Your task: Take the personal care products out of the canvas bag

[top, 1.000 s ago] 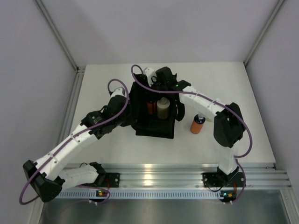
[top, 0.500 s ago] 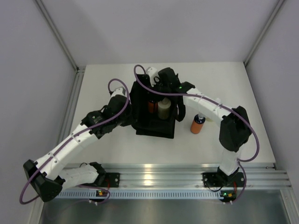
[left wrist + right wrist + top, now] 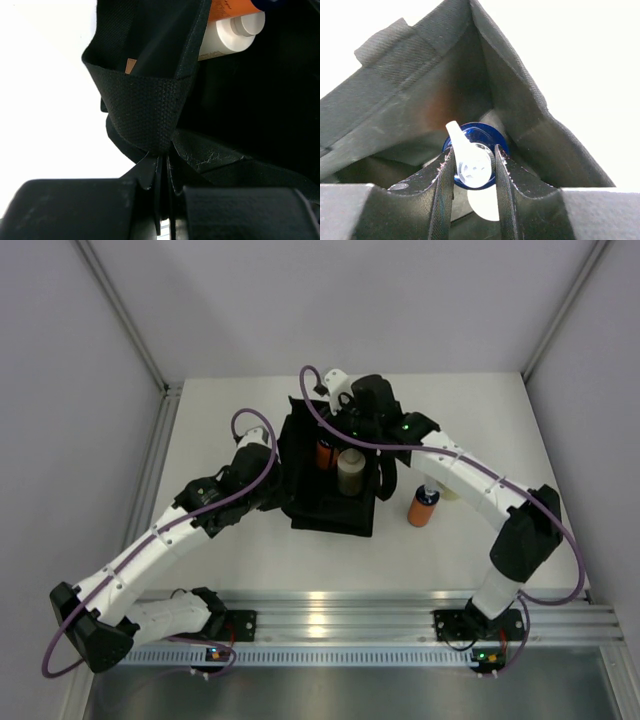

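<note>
The canvas bag was a boxy tote of coarse black woven fabric, standing open-topped at the centre of the white table. The left gripper was closed on the bag's left rim, with the fabric gathered into a pleat between its flat black fingers.

Inside the bag, two bottles were side by side, the right one standing and the left one being lifted out by the right gripper. An orange bottle was on the left. A beige cylinder with a round beige cap was on the right. The right gripper, positioned over the far part of the bag, was clamped on the orange bottle's cap, a round, glossy dark blue disc carrying a translucent white spout.

On the table just right of the bag stood a second orange bottle with a dark cap. A pale rounded shape just behind it was probably the yellow-green bottle; the right arm covered most of it
</note>
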